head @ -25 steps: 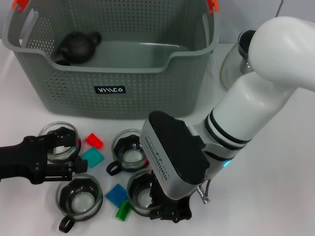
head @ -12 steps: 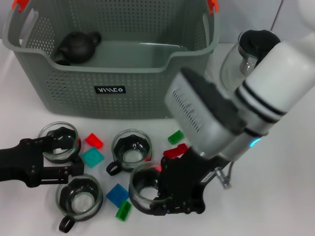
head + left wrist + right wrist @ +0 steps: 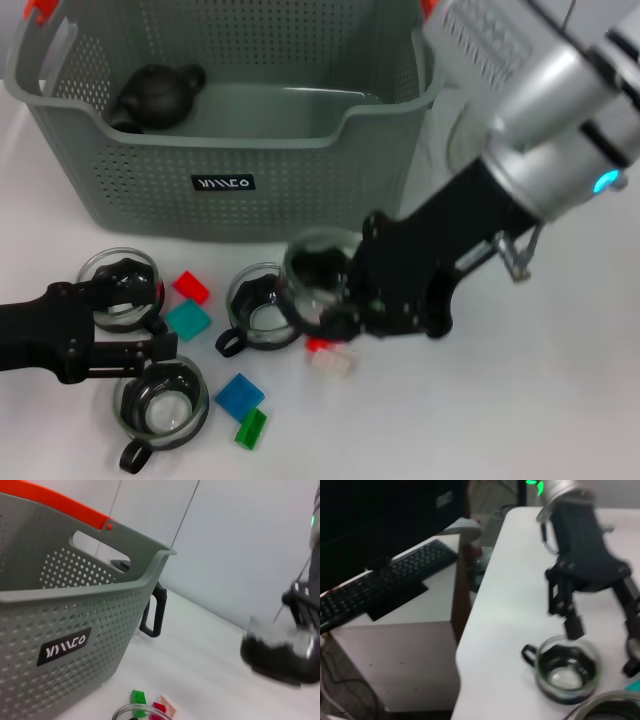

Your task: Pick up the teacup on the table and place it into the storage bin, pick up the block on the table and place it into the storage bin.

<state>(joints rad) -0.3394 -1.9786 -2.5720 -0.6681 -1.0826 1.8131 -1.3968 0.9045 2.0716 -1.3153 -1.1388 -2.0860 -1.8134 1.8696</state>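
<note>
Glass teacup (image 3: pixel 318 275) is held tight between the right gripper (image 3: pixel 340 300) fingers, not yet dropped in the storage bin (image 3: pixel 230 140); blocks (image 3: pixel 188 320) are left.

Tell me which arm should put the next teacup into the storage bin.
Right. The right hand is already shut on a teacup, raised just in front of the storage bin. The left hand hovers above the teacups on the table, holding nothing.

Four glass teacups (image 3: pixel 160 400), one held aloft. Nine blocks (image 3: pixel 240 396): two blue, three red, two green, two pale. One storage bin (image 3: pixel 240 150), one black teapot (image 3: pixel 160 95) inside.
</note>
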